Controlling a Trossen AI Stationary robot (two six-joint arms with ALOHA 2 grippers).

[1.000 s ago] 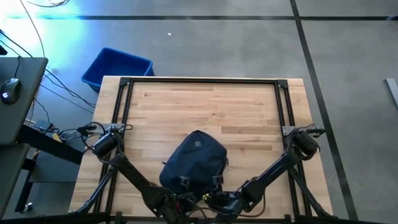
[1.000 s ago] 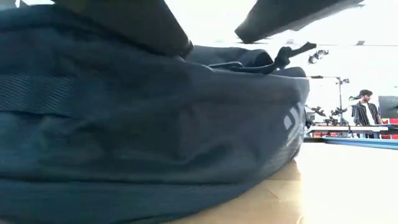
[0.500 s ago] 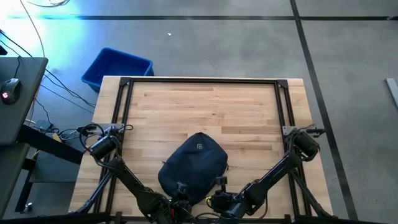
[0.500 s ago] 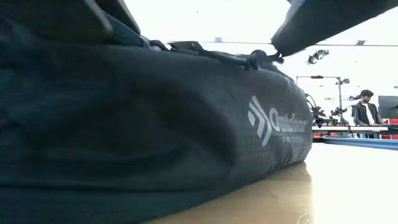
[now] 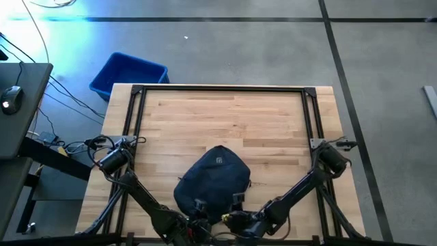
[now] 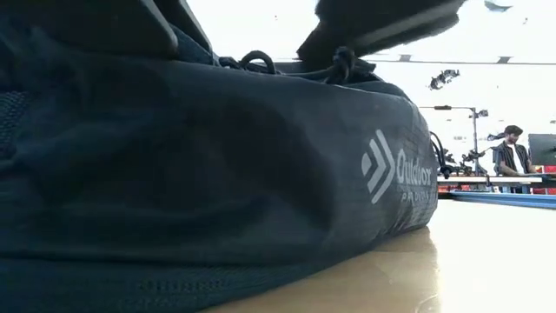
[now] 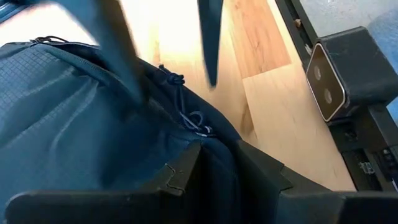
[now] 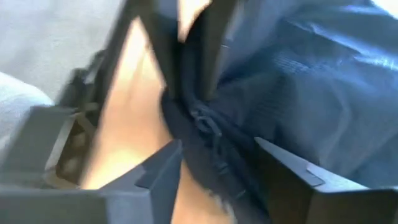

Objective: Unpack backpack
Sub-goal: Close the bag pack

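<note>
Wooden table [image 5: 225, 113] fills the centre of the high view, bare over its upper half, with a blue bin [image 5: 128, 74] on the grey floor off its upper-left corner. At the lower edge of that view both grippers meet at the near end of the backpack [image 5: 213, 179], which lies at lower centre with its long axis running from the bottom edge up toward frame centre, logo end farthest from the arms. The left gripper [image 5: 193, 217] sits at the bag's lower-left rim; in the left wrist view its fingers [image 7: 186, 171] stand part open around a fold of dark fabric beside the knotted zip cord [image 7: 180, 99]. The right gripper [image 5: 232, 216] sits at the lower-right rim; in the right wrist view its fingers [image 8: 163, 169] stand apart, straddling the zip seam [image 8: 208, 134] without clamping it. Judgement: the right gripper is nearer the zip, which lies directly ahead between its jaws, so the coming move depends on closing there. Beyond the bag in the low view, a person [image 6: 508, 155] stands at right in the room behind.
</note>
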